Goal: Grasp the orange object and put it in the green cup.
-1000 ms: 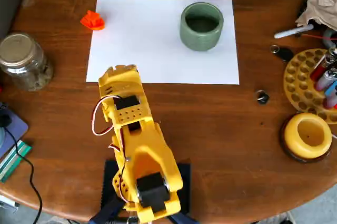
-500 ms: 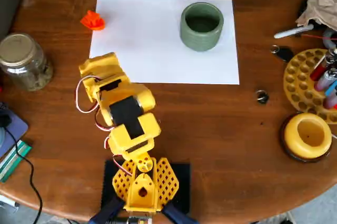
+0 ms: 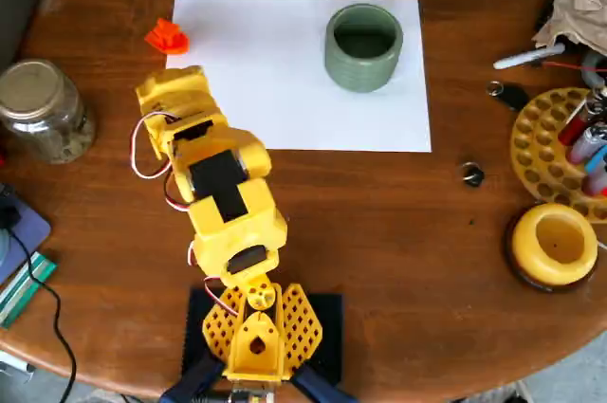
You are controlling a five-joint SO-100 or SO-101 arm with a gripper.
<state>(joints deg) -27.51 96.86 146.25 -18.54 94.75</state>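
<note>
Resting on white paper (image 3: 285, 81), orange object (image 3: 168, 37), green cup (image 3: 363, 46) (no legible writing), fingers hidden from above by the arm's own body.

One orange object (image 3: 168, 37), one green cup (image 3: 363, 46), one glass jar (image 3: 40, 109), one paper sheet (image 3: 275, 90).

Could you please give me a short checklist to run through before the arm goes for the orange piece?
1. Orange object in view and uncovered, at the left edge of the white paper: ok.
2. Green cup upright, with nothing seen in its dark inside: ok.
3. Paper between object and cup free of other things: ok.
4. Gripper near the object but not touching it: ok.
5. Jaws open wide enough for the piece: cannot tell, the arm's own body hides them from above.
6. Glass jar clear of the arm's side: ok, apart for now.
</note>
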